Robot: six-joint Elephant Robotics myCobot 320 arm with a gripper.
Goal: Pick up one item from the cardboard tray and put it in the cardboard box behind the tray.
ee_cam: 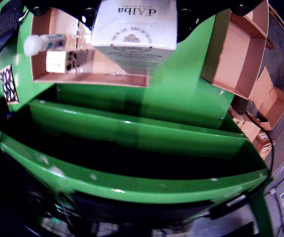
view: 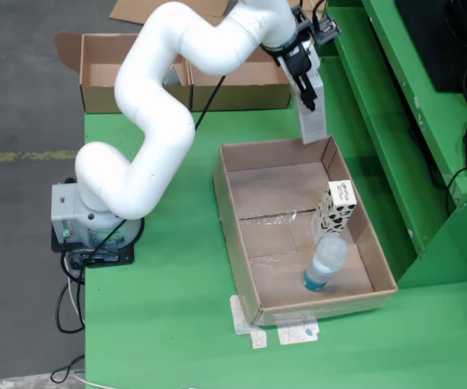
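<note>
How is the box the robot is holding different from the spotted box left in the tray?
The held box is plain pale and hangs in the gripper above the tray's far rim; the spotted box has dark dots and leans against the tray wall beside a bottle. Both are small cartons.

The white arm (view: 156, 105) bends in an S from its base at the surface's left edge, its pincer (view: 305, 81) pointing down, clamped on a carton (view: 312, 117).

In the fixed view, my tray (view: 242, 243) sits mid-table (view: 169, 308); bottle (view: 325, 263) at its 5 o'clock, box (view: 217, 85) at 2.
</note>
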